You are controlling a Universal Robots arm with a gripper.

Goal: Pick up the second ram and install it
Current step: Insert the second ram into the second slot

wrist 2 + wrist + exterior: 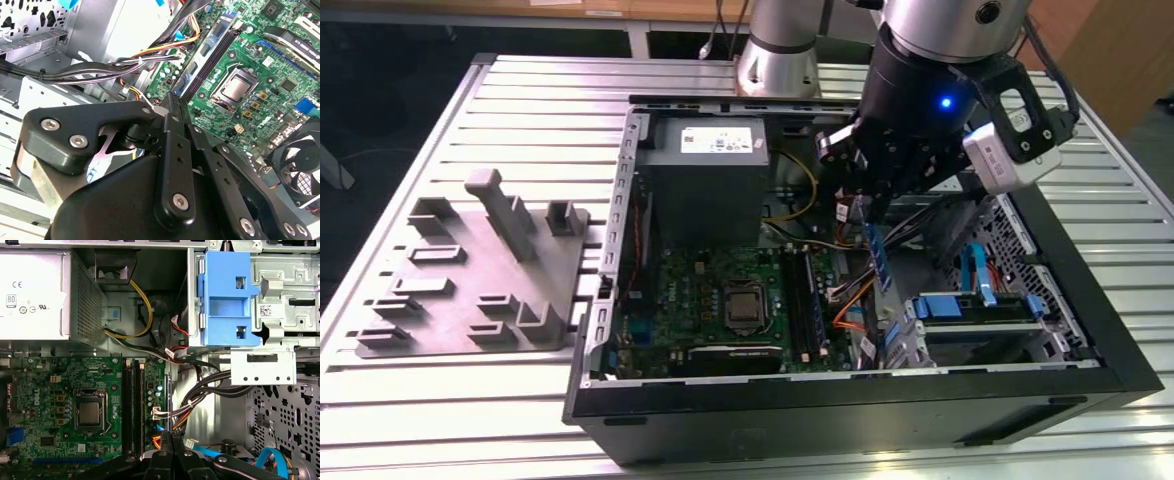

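My jaws grip the ram [879,258]; I'd square it over the slots [801,300] beside and below them before pressing.

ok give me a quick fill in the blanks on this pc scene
The gripper is ____ on the second ram.
The grey fixture tray lies on the exterior view's ____ of the computer case.
The processor socket sits on the green ____.
Missing: shut; left; motherboard.
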